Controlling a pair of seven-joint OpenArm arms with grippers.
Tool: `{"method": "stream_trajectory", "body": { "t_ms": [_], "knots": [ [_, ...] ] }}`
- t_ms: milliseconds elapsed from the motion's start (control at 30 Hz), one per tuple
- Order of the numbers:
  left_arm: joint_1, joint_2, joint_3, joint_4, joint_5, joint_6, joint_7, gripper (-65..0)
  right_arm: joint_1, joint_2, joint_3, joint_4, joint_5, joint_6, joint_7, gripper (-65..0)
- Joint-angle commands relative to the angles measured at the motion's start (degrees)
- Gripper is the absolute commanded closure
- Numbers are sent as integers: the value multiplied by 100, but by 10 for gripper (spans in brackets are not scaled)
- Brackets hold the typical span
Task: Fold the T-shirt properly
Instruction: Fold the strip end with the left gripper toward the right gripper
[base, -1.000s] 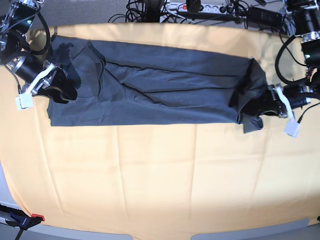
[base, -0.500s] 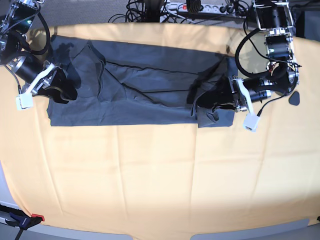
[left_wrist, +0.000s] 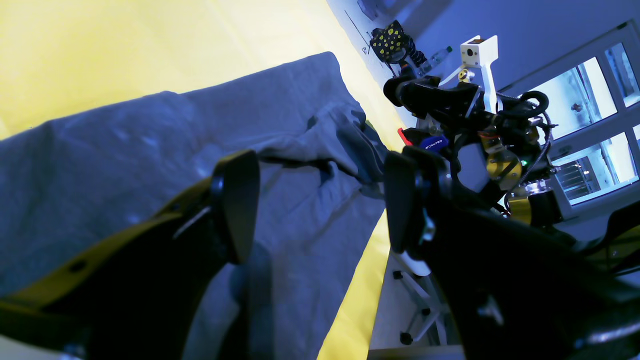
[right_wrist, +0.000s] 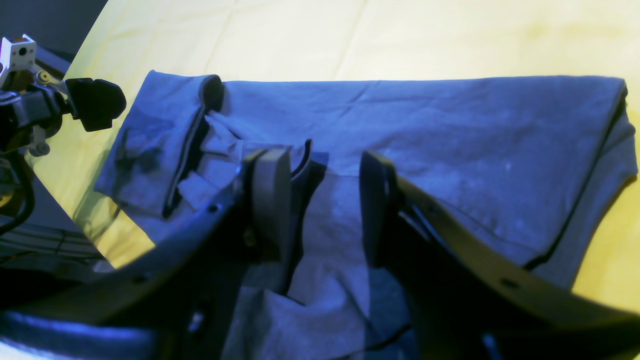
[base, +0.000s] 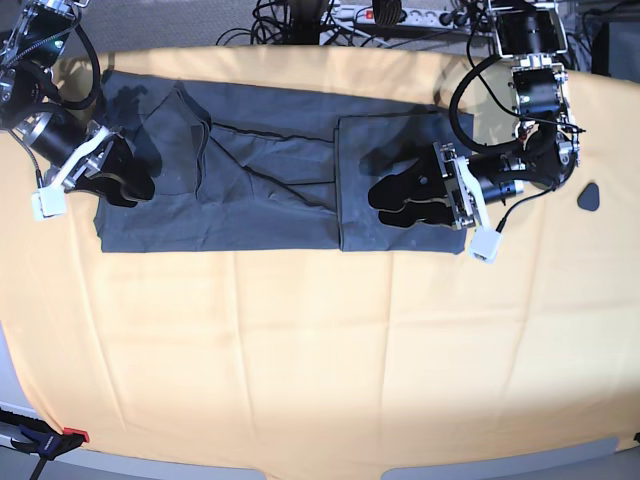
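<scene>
While spread lengthwise along the far part of the yellow-orange cloth (base: 320, 340), T-shirt (base: 260, 170) with one end folded back over its middle. Above that folded flap, left gripper (base: 400, 200), jaws parted, nothing between them. At the opposite end, right gripper (base: 125, 180), jaws apart over the fabric.

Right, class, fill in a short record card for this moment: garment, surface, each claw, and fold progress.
garment: dark grey T-shirt, lying flat
surface: yellow cloth-covered table
left claw: open, over the folded-over end, gripping nothing
right claw: open, at the other end of the shirt
fold progress: one end laid over the middle; other end not yet folded
</scene>
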Motion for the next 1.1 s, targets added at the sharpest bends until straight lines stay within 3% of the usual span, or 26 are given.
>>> {"method": "stream_trajectory", "body": {
  "t_ms": [0, 100, 133, 200, 233, 333, 433, 533, 633, 733, 900, 1067],
  "knots": [
    [-92, -35, -33, 87, -141, -35, -57, -390, 48, 81, 48, 87, 164, 30, 92, -257],
    [-92, -52, -42, 87, -141, -181, -63, -368, 50, 83, 48, 87, 166, 30, 92, -257],
    [-92, -50, -46, 87, -48, -275, -76, -304, 50, 83, 48, 87, 168, 30, 92, -257],
    [-90, -48, -44, 87, 601, -291, -203, -62, 66, 83, 48, 87, 236, 30, 90, -257],
    [-70, -46, -44, 87, 957, -289, -295, 0, 83, 90, 48, 87, 328, 30, 90, -257],
    [79, -48, -42, 87, 1971, -118, -800, 0, 251, 98, 59, 142, 409, 30, 7, -257],
    [297, -48, -31, 87, 2817, 190, -1200, 0, 470, 98, 59, 212, -116, 30, -107, -258],
    [544, -50, -28, 87, 3287, 343, -1480, 0, 544, 98, 59, 210, -1054, -68, -101, -352],
    [702, -50, -28, 87, 3342, 341, -1502, 0, 470, 98, 59, 203, -2017, -693, -103, -468],
    [763, -50, -28, 87, 3318, 339, -1499, 0, 219, 94, 59, 203, -2435, -1064, -9, -472],
    [763, -96, -28, 87, 3112, 339, -1491, 0, -205, 74, 59, 181, -2455, -1427, 378, -472],
    [763, -129, -28, 87, 3018, 339, -1456, 0, -284, -9, 59, -155, -2712, -1624, 638, -472]
  ]
}}
